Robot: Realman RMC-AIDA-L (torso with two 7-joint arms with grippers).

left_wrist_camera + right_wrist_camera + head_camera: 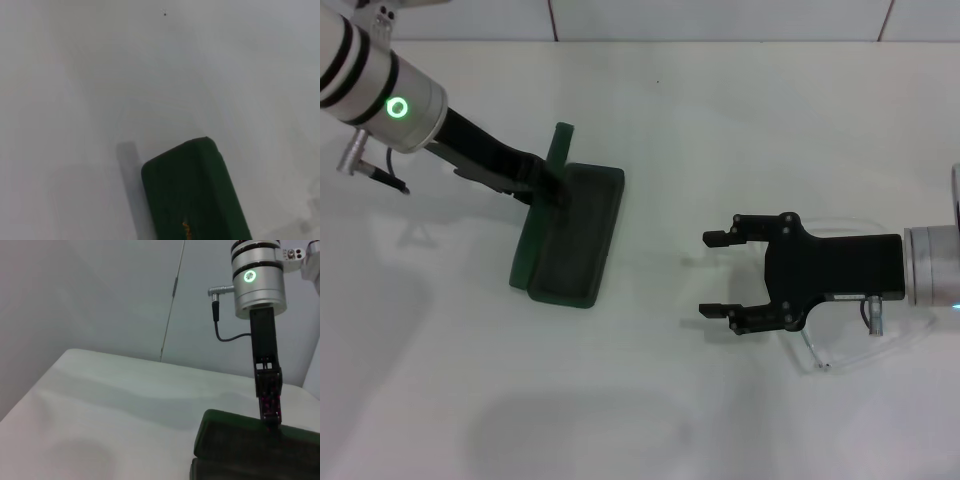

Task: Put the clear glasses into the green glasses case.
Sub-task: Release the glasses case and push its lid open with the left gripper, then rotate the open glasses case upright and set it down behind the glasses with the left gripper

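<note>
white tabletop [720,120] ran across the whole scene, with a pale tiled wall [100,295] behind it. the green glasses case [570,238] lay open on the robot's left side, lid raised on edge. the left gripper [548,188] sat at that lid, seemingly pinching it, though its fingers were hard to make out. the right gripper [722,274] hung wide apart and empty over the table, right of the case. the clear glasses [840,352] lay partly beneath it
</note>
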